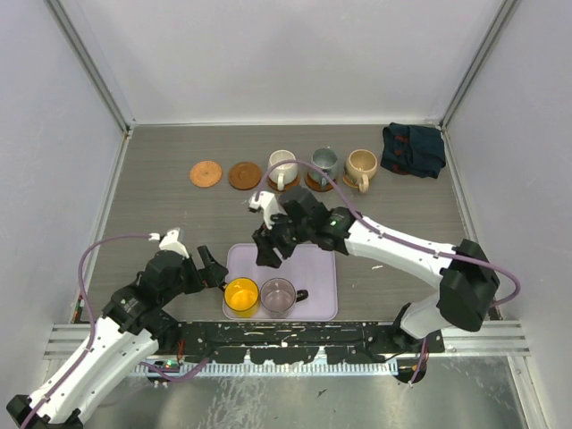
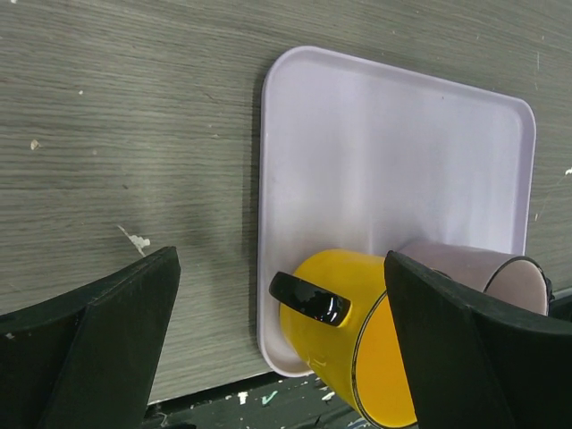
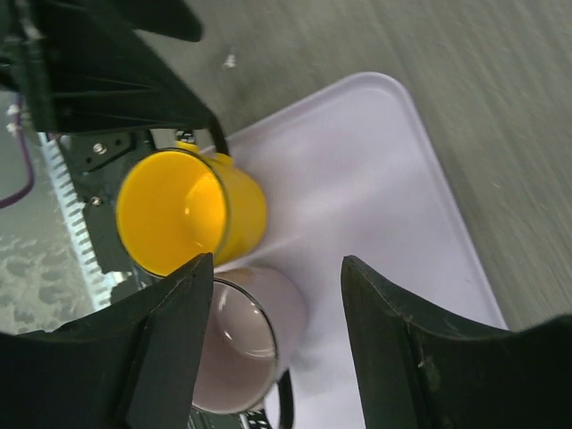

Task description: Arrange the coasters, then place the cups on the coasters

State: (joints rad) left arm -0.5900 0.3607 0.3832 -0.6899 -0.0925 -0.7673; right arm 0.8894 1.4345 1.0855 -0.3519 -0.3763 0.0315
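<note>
Two bare brown coasters (image 1: pixel 206 173) (image 1: pixel 244 175) lie at the back left. To their right stand the cream-white cup (image 1: pixel 282 167), the grey-green cup (image 1: pixel 323 164) and the beige cup (image 1: pixel 361 167), each on a coaster. The yellow cup (image 1: pixel 241 296) (image 2: pixel 357 331) (image 3: pixel 183 210) and the purplish glass cup (image 1: pixel 279 295) (image 2: pixel 483 268) (image 3: pixel 246 344) stand side by side at the near edge of the lavender tray (image 1: pixel 313 277). My left gripper (image 1: pixel 214 271) (image 2: pixel 281 340) is open, its fingers either side of the yellow cup's black handle (image 2: pixel 308 297). My right gripper (image 1: pixel 271 253) (image 3: pixel 273 331) hangs open above the tray, behind the two cups.
A dark blue folded cloth (image 1: pixel 413 149) lies at the back right corner. The table's metal front rail (image 1: pixel 286 340) runs just in front of the tray's near edge. The two arms are close together over the tray's left half.
</note>
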